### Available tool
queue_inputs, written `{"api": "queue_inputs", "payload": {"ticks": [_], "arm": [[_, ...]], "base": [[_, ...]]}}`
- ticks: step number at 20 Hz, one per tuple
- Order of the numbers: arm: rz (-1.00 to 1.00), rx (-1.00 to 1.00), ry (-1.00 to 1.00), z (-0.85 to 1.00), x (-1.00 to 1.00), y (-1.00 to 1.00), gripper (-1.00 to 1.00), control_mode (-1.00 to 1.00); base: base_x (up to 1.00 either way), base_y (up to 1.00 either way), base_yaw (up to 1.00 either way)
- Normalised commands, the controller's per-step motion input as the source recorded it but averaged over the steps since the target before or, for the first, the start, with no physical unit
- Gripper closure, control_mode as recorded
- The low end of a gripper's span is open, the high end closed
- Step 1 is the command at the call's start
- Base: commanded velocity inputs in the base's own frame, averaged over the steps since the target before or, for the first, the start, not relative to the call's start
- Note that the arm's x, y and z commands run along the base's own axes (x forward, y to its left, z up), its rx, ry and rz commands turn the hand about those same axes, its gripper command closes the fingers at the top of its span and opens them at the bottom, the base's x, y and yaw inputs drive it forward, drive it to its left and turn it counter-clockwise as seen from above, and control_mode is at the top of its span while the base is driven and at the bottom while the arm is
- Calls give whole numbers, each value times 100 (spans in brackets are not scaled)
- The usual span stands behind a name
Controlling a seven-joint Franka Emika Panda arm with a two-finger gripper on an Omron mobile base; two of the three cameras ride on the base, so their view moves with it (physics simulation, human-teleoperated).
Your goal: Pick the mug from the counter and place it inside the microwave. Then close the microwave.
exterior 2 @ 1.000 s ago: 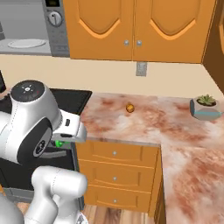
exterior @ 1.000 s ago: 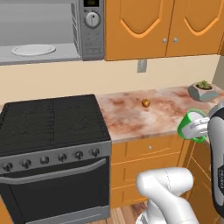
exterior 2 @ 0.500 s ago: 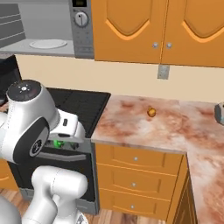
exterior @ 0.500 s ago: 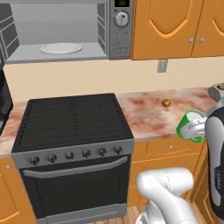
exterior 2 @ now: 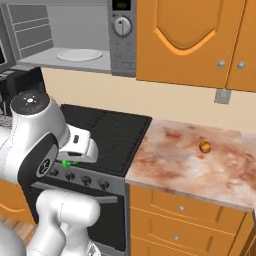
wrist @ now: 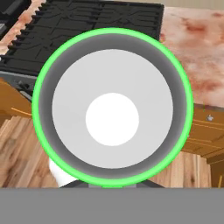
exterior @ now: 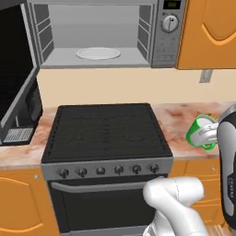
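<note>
The bright green mug (exterior: 201, 132) hangs in the air off the stove's front right corner, with my gripper (exterior: 209, 135) shut on it. In the hand view the mug (wrist: 113, 107) faces me mouth-on, its white inside showing, and it hides the fingertips. A sliver of the green mug (exterior 2: 66, 163) peeks out under my hand in the right base view. The grey microwave (exterior: 99, 39) stands open above the stove, with its white turntable plate (exterior: 98, 53) bare and its dark door (exterior: 18, 78) swung out to the left. The marbled counter (exterior 2: 190, 160) lies to the right of the stove.
The black stove top (exterior: 103, 129) lies directly under the microwave. A small orange-brown lump (exterior 2: 204, 147) sits on the counter. A black coffee machine (exterior: 18, 124) stands at the left under the open door. Orange wall cabinets (exterior 2: 185, 40) hang to the microwave's right.
The whole scene has shifted right in both base views, so the base has driven left. The open microwave now sits centred ahead. The mug stays in my shut gripper.
</note>
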Motion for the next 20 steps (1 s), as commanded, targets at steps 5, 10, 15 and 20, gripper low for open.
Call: {"api": "queue_inputs", "payload": {"ticks": [5,10,15,20], "arm": [[0,0,0,0,0,0,100,100],[0,0,0,0,0,0,100,100],[0,0,0,0,0,0,100,100],[0,0,0,0,0,0,100,100]], "base": [[9,67,3],[12,52,0],[15,11,-10],[8,0,-21]]}}
